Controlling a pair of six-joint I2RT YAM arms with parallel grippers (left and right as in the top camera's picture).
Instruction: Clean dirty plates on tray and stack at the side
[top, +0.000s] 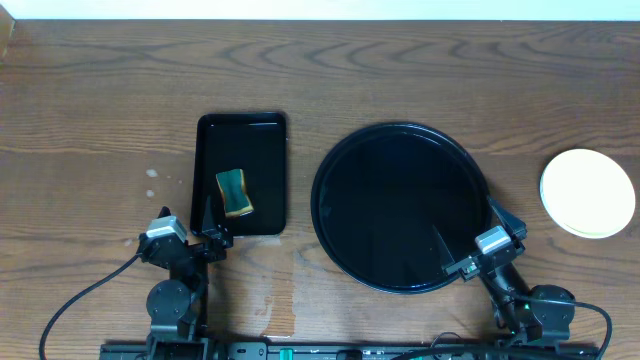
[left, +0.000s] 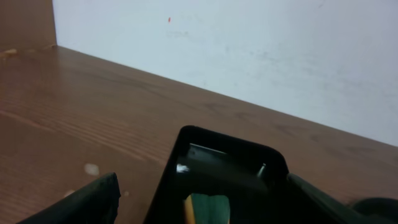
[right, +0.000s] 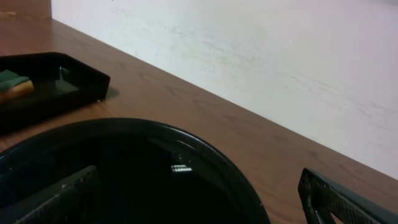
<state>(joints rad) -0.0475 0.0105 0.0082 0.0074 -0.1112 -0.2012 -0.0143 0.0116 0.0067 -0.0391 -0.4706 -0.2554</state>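
One round black tray (top: 400, 205), one rectangular black tray (top: 240, 140), one sponge (top: 235, 193), one pale plate (top: 588, 193) showing, two end effectors (top: 186, 210) (top: 465, 222)

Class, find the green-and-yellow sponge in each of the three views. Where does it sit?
Overhead: sponge left of centre, in the rectangular black tray.
Left wrist: sponge at the bottom edge, near the middle.
Right wrist: sponge at the far left edge.
Shared landmark: the rectangular black tray around it.

The round black tray (right: 214, 160) is seen beneath the right claw (right: 199, 175), whose fingers (right: 62, 196) are spread wide. A sponge (right: 13, 84) is noted in the rectangular tray (right: 78, 84) beyond.
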